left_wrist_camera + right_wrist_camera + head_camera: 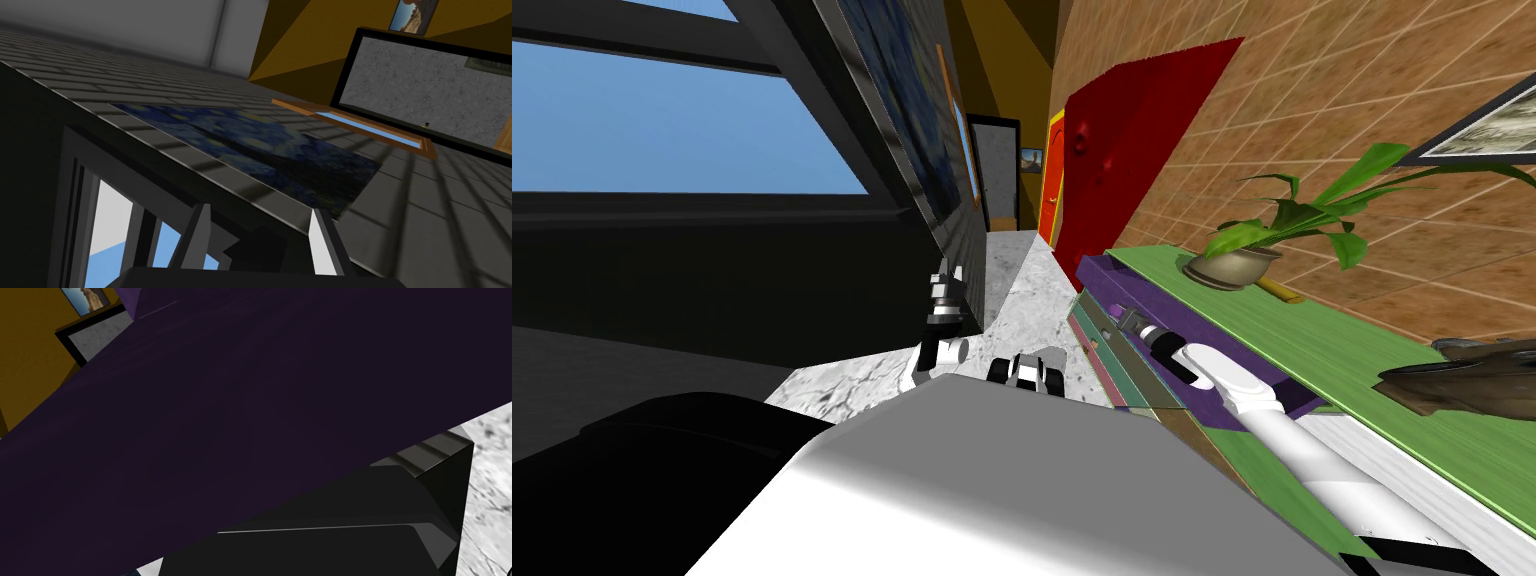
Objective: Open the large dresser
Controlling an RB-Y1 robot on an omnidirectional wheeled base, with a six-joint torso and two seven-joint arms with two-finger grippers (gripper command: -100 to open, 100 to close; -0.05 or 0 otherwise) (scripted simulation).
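Along the brick wall, the dresser (1312,340) stands with a potted plant (1234,262) on its green top. Its purple top drawer (1112,283) juts out past the coloured fronts beneath it. The right arm stretches forward along the dresser's front, its white forearm straight and the wrist in line. The right gripper (1129,322) lies against that drawer near its far end. In the right wrist view the drawer's purple surface sits close over the dark gripper body, and I cannot tell whether this gripper is clenched or released. Across the floor (1032,300) from the dresser, the left arm is bent upward. The left gripper (944,272) points up beside a dark wall bearing a blue painting (260,150). Its fingers (200,235) are parted and grasp nothing.
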